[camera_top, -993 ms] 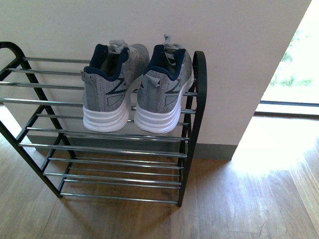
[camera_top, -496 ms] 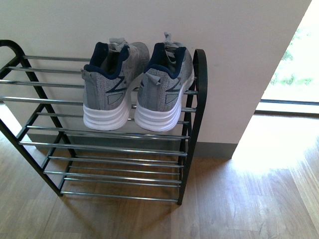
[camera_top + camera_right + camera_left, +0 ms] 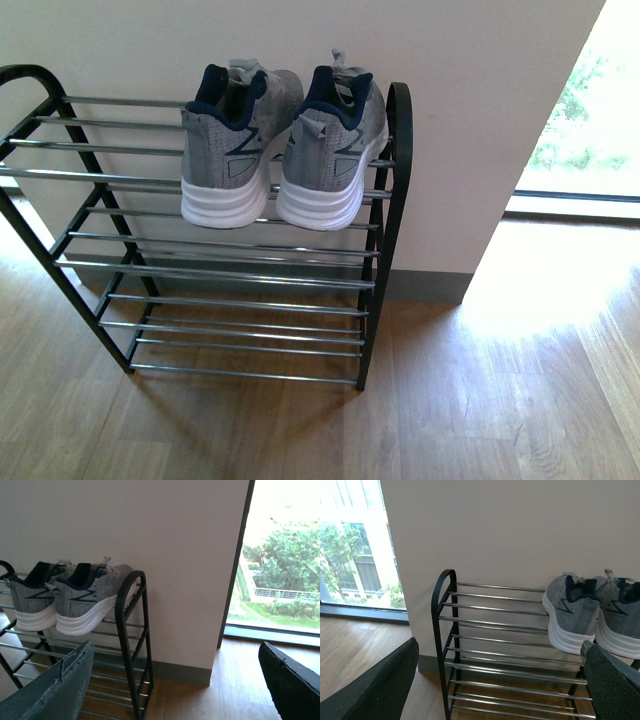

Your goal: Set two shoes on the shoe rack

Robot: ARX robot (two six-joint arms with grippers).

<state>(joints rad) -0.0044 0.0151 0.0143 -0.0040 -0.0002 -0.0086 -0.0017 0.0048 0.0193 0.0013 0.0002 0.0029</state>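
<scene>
Two grey knit shoes with white soles and navy collars, one [image 3: 232,150] beside the other [image 3: 331,150], stand heel-out on the top shelf of the shoe rack [image 3: 398,200], at its right end. The left wrist view shows the same pair [image 3: 572,610] and the rack's black frame [image 3: 440,625]. The right wrist view shows them [image 3: 80,600] by the rack's right end [image 3: 131,630]. My left gripper [image 3: 502,685] is open with nothing between its fingers, well back from the rack. My right gripper [image 3: 177,685] is open and empty too, back from the rack. Neither arm shows in the front view.
The rack stands against a pale wall [image 3: 480,120] with a grey skirting [image 3: 430,288], on a wooden floor [image 3: 480,400]. Its lower chrome shelves [image 3: 230,300] hold nothing. A bright glass door [image 3: 580,110] lies to the right, with sunlight on the floor.
The front view has shifted: the rack and shoes now sit slightly higher and further right in the picture and look smaller. The shoes have not moved on the shelf.
</scene>
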